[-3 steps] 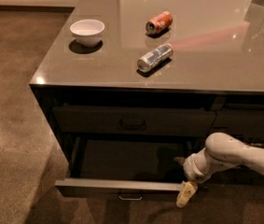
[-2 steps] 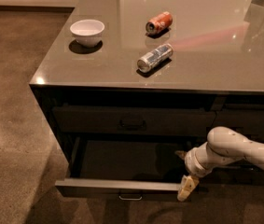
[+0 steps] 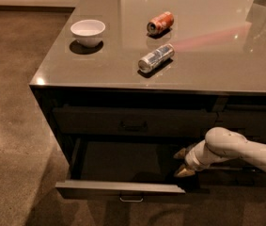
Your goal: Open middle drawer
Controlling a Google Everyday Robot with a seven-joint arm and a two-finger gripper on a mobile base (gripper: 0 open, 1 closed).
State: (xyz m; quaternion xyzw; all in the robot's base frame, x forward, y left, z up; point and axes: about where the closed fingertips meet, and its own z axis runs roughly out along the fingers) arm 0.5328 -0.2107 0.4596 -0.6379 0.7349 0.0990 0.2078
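The middle drawer (image 3: 121, 188) stands pulled far out, its flat dark interior showing and its small bar pull (image 3: 131, 199) on the front edge. Above it the top drawer front (image 3: 95, 121) is closed. My gripper (image 3: 182, 162) sits on a white arm coming in from the right. It hovers over the right part of the open drawer's interior, behind the drawer front. Its two tan fingers (image 3: 184, 172) are apart and hold nothing.
On the grey counter (image 3: 217, 46) lie a white bowl (image 3: 88, 31), an orange can (image 3: 160, 22) on its side and a silver can (image 3: 156, 58) on its side. The narrower right-hand drawers (image 3: 252, 114) are shut. Brown floor lies to the left.
My gripper has moved from the right end of the drawer front and drawn back over the drawer's interior. The drawer has stayed pulled out.
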